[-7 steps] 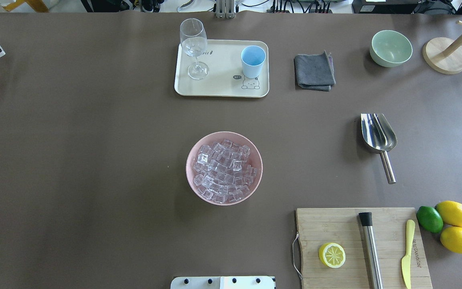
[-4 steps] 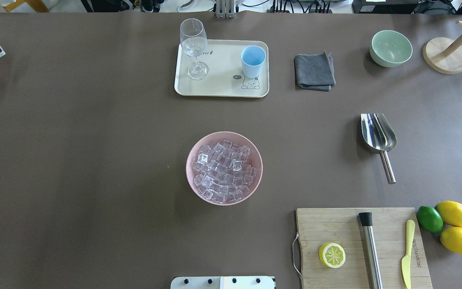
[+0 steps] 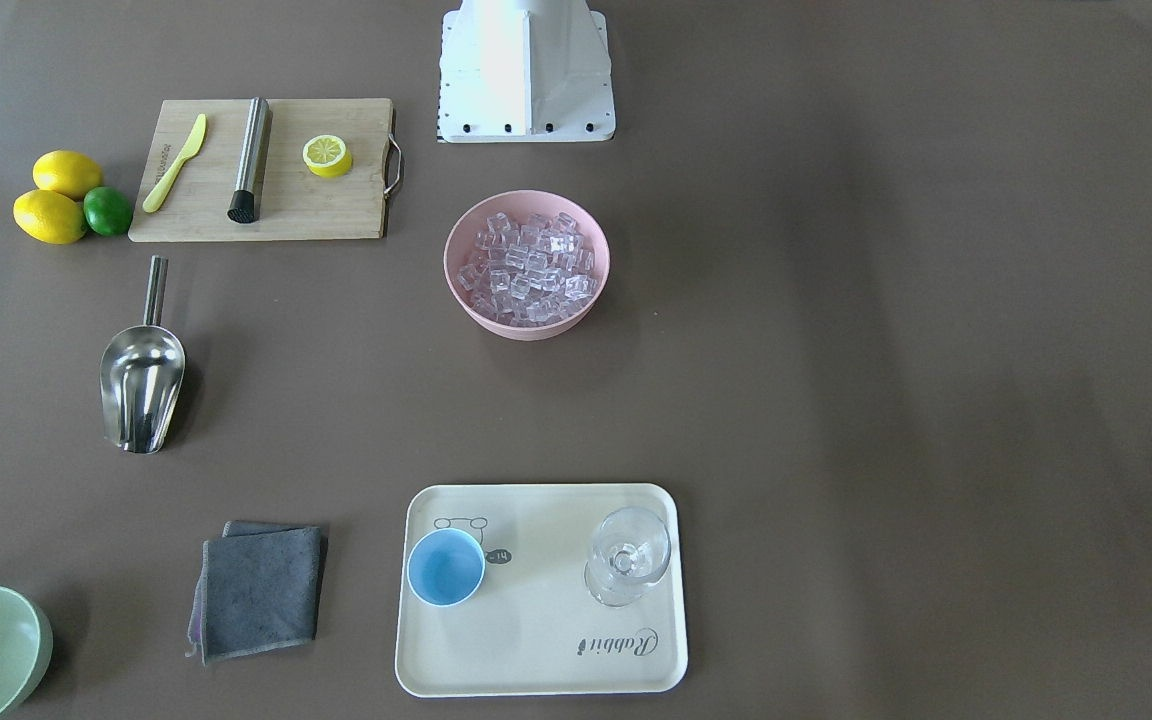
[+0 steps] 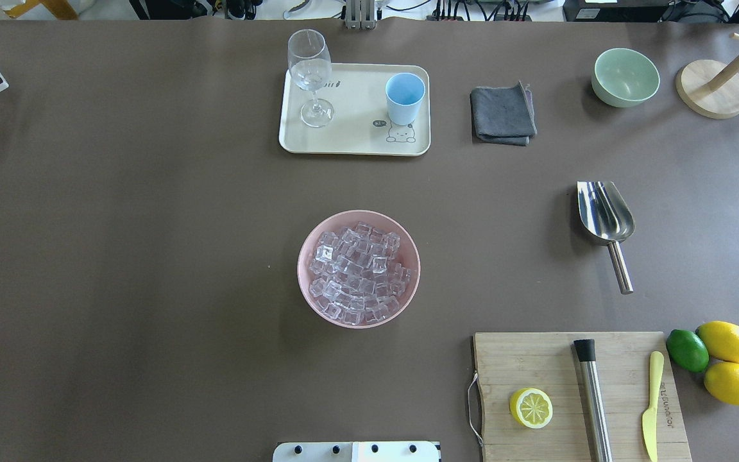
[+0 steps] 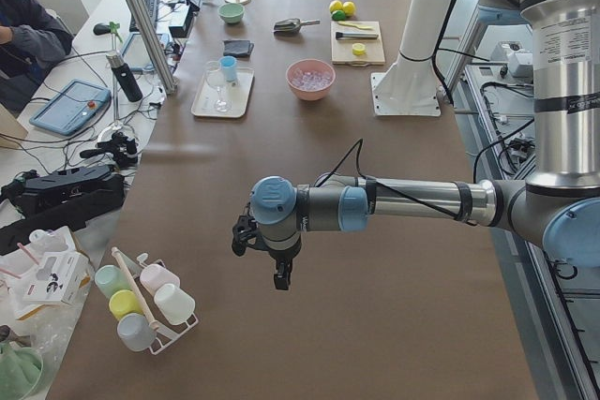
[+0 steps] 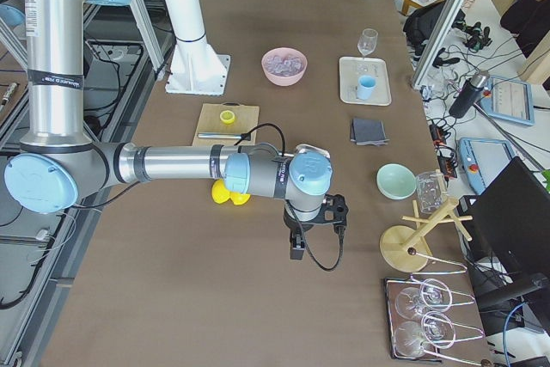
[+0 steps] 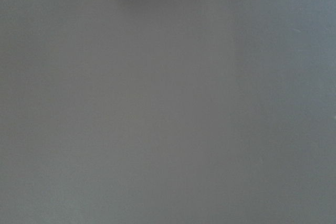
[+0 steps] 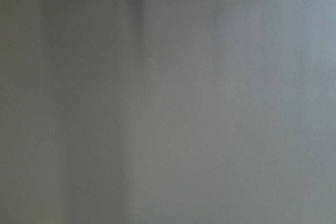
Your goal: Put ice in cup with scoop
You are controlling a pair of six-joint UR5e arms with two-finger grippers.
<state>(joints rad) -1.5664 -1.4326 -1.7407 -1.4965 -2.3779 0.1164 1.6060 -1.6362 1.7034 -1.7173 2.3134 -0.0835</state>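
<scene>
Spanning the cable-cluttered room, the surface (image 4: 151,224) carries ice (image 4: 356,273) in a pink bowl (image 4: 303,256), with, seen from overhead, the cup (image 4: 405,96) at its 12 o'clock and the scoop (image 4: 605,215) at 3 o'clock. Above its ends hang the left claw (image 5: 279,278) and the right claw (image 6: 296,251); parted or closed, I cannot tell.

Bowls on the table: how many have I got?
2. A pink bowl holding the ice sits mid-table; a pale green bowl, empty, sits near the far edge on the robot's right, past the grey cloth. None looks hidden.
</scene>
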